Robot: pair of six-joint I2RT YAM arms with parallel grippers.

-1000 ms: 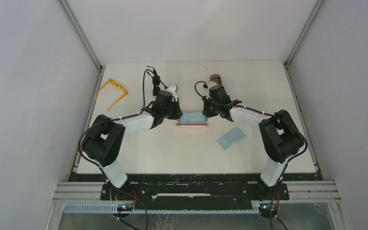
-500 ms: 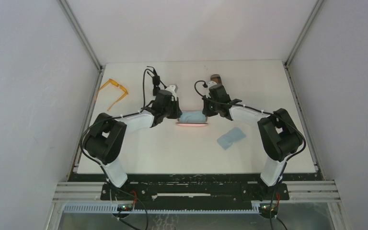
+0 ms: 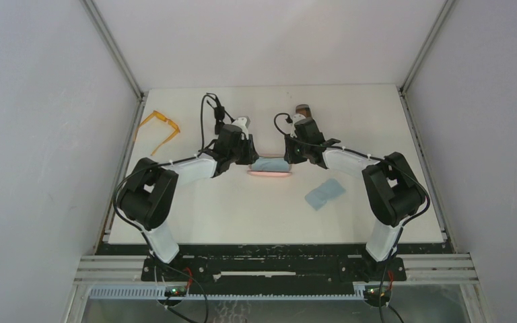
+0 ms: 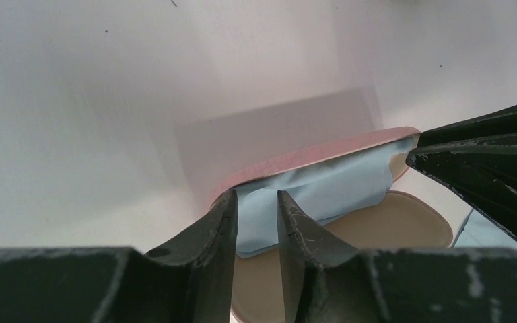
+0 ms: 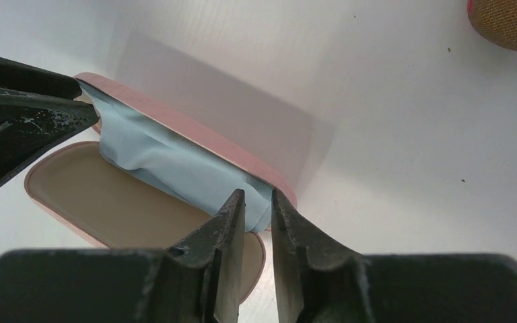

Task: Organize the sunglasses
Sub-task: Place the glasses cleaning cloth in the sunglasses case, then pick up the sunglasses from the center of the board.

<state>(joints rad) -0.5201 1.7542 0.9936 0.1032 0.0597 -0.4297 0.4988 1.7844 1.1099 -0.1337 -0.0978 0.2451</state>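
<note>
The sunglasses with the thin translucent orange frame (image 3: 159,128) are lying at the far left corner of the worktop (image 3: 242,215), arms seemingly unfolded, well apart from both tools. The small black pair is lying behind the left tool, partly hidden by its cable. The orange pair is looking light and springy, its thin arms likely flexing and its lenses scratching easily, so a gentle pinch at the bridge or on the front frame beside a hinge is appearing the safest hold. It is lying to the left of the left tool (image 4: 257,202) and slightly farther back, and farther still from the right tool (image 5: 257,198). Both tools are working at opposite ends of the open pink case (image 4: 309,151) at mid-worktop. The jaws of each are standing a narrow gap apart at the edge of the light-blue cloth (image 4: 323,185) draped in the case, seemingly clamping nothing. A second cloth (image 3: 324,193) is lying near the right arm, and a brown case (image 3: 303,108) is sitting behind the right tool.
</note>
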